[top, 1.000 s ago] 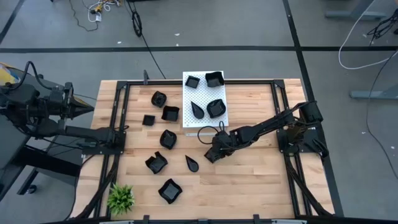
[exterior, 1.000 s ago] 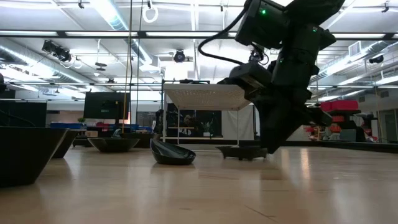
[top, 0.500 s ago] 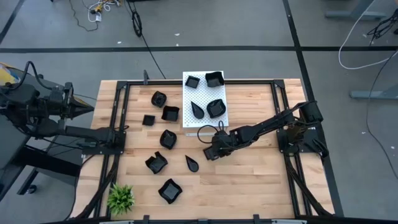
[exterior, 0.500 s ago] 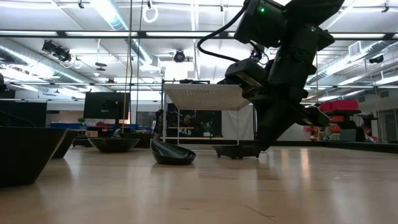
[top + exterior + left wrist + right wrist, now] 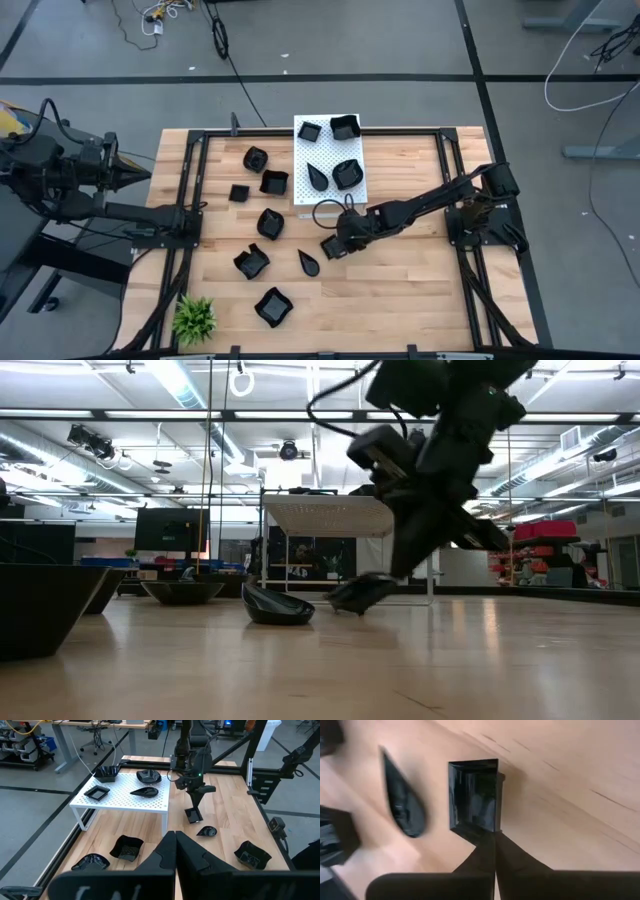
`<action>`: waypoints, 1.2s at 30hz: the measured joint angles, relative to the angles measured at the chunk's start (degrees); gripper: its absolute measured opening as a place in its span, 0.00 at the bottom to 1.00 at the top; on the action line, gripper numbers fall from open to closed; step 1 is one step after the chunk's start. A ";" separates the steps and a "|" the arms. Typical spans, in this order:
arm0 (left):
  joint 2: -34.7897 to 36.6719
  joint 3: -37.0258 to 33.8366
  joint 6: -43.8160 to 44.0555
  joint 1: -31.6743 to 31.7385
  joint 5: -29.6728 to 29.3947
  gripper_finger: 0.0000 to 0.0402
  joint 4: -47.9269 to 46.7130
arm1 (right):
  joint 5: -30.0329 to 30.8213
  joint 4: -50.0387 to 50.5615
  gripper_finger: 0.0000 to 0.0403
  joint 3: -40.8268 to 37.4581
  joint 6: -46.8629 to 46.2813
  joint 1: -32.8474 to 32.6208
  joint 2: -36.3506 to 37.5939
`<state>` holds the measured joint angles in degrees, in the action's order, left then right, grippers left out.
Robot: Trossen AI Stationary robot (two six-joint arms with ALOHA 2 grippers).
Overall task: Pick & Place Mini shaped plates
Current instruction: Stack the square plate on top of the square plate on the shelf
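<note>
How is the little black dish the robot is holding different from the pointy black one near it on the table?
The square dish has straight sides; the teardrop dish tapers to a point. The square dish is pinched at its rim by the right gripper and hangs tilted; the teardrop dish lies flat on the wooden table, untouched. Both are small, glossy and black.
</note>
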<state>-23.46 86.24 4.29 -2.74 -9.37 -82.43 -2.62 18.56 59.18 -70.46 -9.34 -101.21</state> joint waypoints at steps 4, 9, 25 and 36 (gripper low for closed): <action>0.01 -0.01 0.00 0.00 0.00 0.01 0.00 | 0.17 -0.11 0.00 2.58 1.37 0.15 0.02; 0.00 0.00 0.00 0.00 0.00 0.01 0.00 | 0.19 -0.04 0.00 4.70 2.20 0.39 0.02; 0.00 -0.02 0.00 0.00 0.00 0.01 0.00 | 1.72 -0.08 0.00 18.81 6.47 5.69 0.04; 0.00 0.00 0.00 0.00 0.00 0.01 0.00 | 1.66 -0.07 0.00 28.41 12.35 12.77 0.04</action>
<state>-23.46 86.23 4.29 -2.74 -9.36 -82.43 -0.96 18.49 87.59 -58.11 3.43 -101.16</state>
